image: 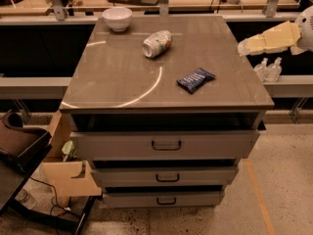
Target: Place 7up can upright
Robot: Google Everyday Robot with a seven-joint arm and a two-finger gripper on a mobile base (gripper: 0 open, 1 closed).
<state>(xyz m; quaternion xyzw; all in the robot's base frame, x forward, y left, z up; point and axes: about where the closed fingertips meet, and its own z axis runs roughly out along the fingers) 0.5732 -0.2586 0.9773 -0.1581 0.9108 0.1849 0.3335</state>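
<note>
The 7up can [156,43], silvery-white with faint markings, lies on its side on the grey table top [122,82], toward the back and near the middle. My gripper [243,47], cream-coloured, comes in from the right edge of the view. It hovers above the table's right rim, well to the right of the can and apart from it. It holds nothing that I can see.
A white bowl [117,18] stands at the back left corner. A dark blue snack packet [195,79] lies right of centre, between the can and my gripper. Drawers [166,145] sit below the top. Two small bottles [267,68] stand beyond the right edge.
</note>
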